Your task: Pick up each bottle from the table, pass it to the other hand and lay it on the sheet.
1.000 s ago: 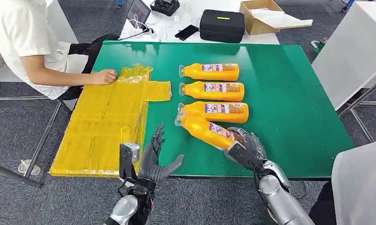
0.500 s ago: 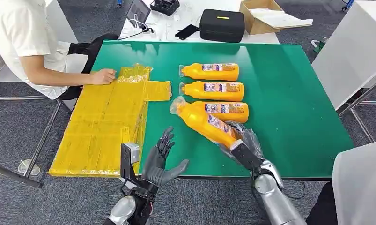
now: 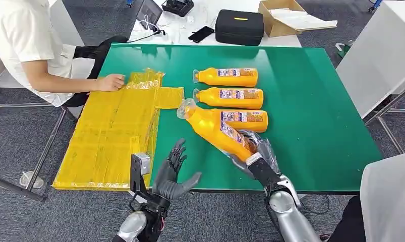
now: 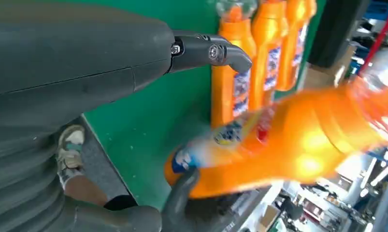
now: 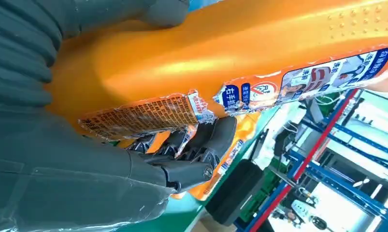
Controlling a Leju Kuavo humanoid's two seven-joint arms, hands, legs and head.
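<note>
A green worktop is seen from the head view, and places here are given relative to it. Along its left part a yellow sheet is spread, overhanging the near left edge, and a person's hand is rested on the sheet's far end. Near the middle of the worktop three orange bottles are laid on their sides in a row, caps toward the sheet: a far bottle, a middle bottle and a near bottle, the last partly covered by a fourth bottle. This held bottle is lifted clear of the worktop surface and tilted, its clear cap raised toward the sheet side and its base gripped by the right hand above the worktop's near edge. In the right wrist view the dark fingers are wrapped around the orange body beneath a torn label, so the bottle is firmly grasped. The left hand is held just in front of the near edge, between the sheet and the held bottle, palm turned toward the bottle, with its fingers spread and nothing between them. Beyond the far edge of the worktop a black case and a cardboard box are placed on a white table.
</note>
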